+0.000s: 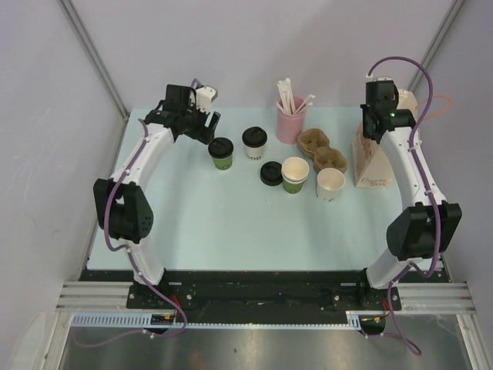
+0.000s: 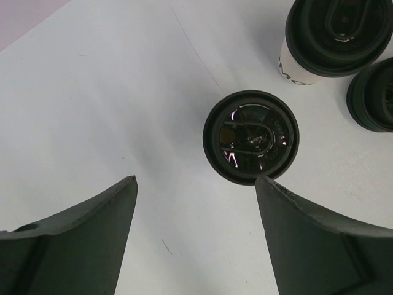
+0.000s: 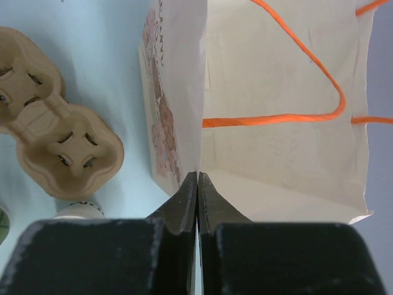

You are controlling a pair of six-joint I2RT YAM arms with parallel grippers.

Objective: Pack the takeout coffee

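A green paper cup [image 1: 221,153] with a black lid [image 2: 250,136] stands at the back left of the table. Just right of it is a white lettered cup [image 1: 254,142], also lidded [image 2: 334,34]. My left gripper [image 1: 202,123] hovers open above and left of the green cup; in the left wrist view its fingertips [image 2: 195,179] stand wide apart, the right one at the lid's edge. My right gripper [image 1: 375,127] is shut on the upper edge of the paper bag's [image 3: 282,80] left wall [image 3: 198,175].
A loose black lid [image 1: 271,173] lies mid-table beside an unlidded green cup [image 1: 295,175] and an unlidded white cup [image 1: 330,184]. A cardboard cup carrier [image 1: 322,150] lies left of the bag [image 1: 375,162]. A pink cup of straws [image 1: 291,121] stands behind it.
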